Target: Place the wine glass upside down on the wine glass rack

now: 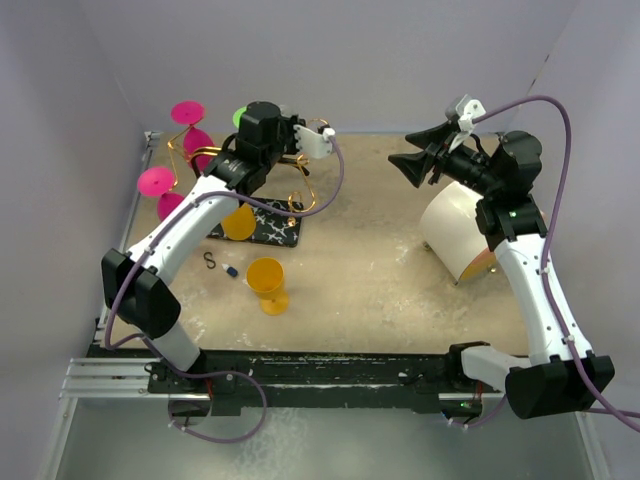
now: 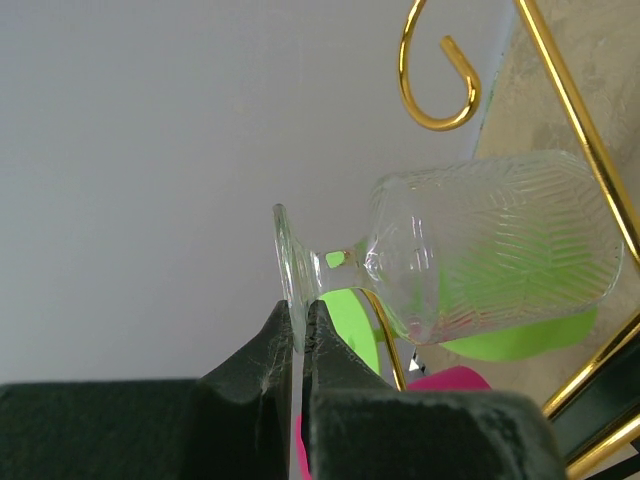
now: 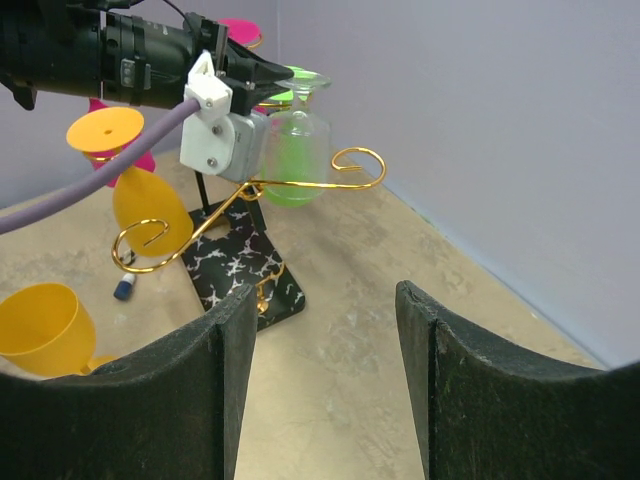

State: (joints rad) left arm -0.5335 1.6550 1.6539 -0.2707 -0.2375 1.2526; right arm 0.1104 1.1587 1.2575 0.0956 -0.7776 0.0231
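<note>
Plainly, we have the wine glass (image 2: 490, 240) upside down at the rack (image 3: 235, 262), on the side of it farthest from the arms' bases and up among the gold wire arms. Our left gripper (image 2: 300, 315) is clamped tight on the thin edge of the glass's foot. We judge that it grips there because the stem and bowl then hang free, so the stem can slide between the wires without the fingers fouling the rack.

From the left wrist camera, a gold wire crosses the bowl, close to its rim. The foot does not yet bear on that wire. Until it does, we would keep the pinch.

Our right gripper (image 3: 322, 300) is well away from the rack, on its right side. Its jaws stand apart with nothing between them, and it faces the rack, out of the way.

A yellow glass (image 3: 140, 205) hangs inverted on the rack's front side, which shows the seating we want. A green glass (image 2: 520, 335) hangs just left of ours, so a careless nudge could knock it.
</note>
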